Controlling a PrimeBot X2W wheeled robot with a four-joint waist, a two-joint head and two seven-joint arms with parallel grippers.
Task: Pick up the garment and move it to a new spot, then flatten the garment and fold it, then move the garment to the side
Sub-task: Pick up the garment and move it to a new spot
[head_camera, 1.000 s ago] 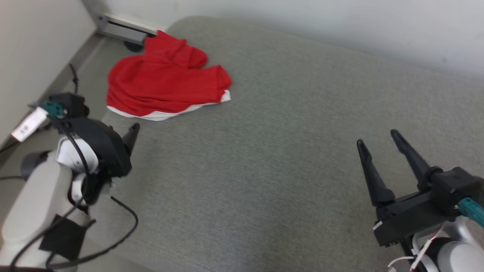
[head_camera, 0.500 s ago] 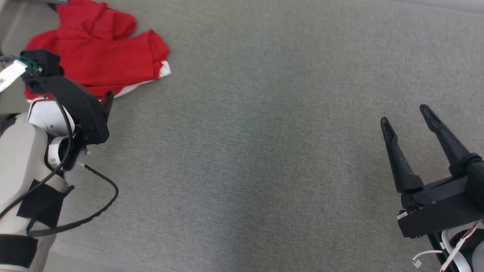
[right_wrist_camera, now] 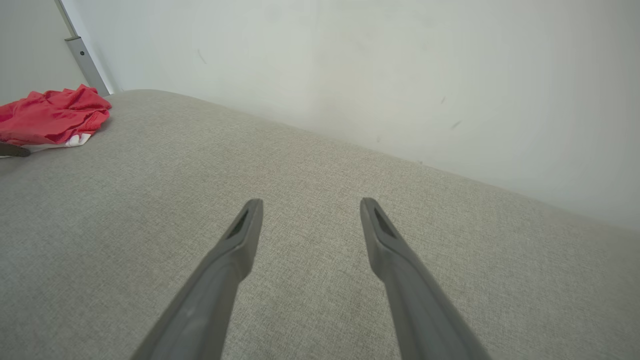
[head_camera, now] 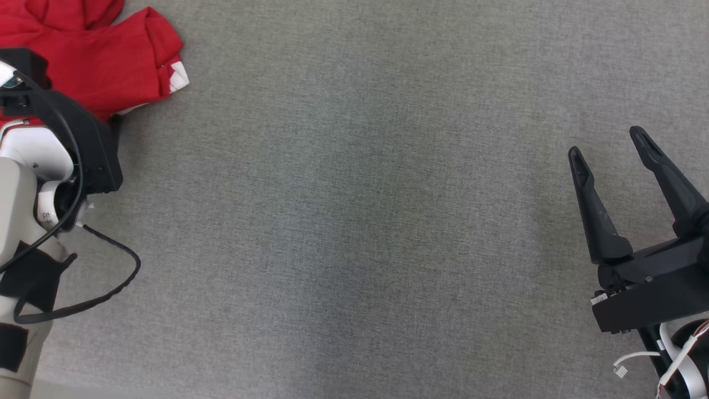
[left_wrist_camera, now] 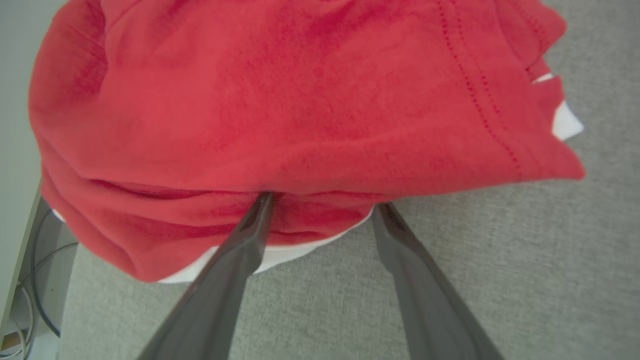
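- Head view: the red garment [head_camera: 94, 61] lies crumpled at the far left of the grey fabric surface [head_camera: 354, 221]. It is not lifted yet, so I judge all steps remain. The left arm [head_camera: 22, 221] is bent toward it.
- Left wrist view: the left tool [left_wrist_camera: 324, 202] is low, its fingers apart at the garment's near edge.
- Right wrist view: the right tool [right_wrist_camera: 311, 201] is apart, empty, well apart from the garment.

At ten o'clock, the red knitted cloth garment [head_camera: 111, 61] looks soft and matt. The grey woven fabric surface [head_camera: 354, 221] is coarse, matt. At four o'clock, the right gripper [head_camera: 606, 140] has dark fingers [head_camera: 597, 221] of smooth matt plastic.
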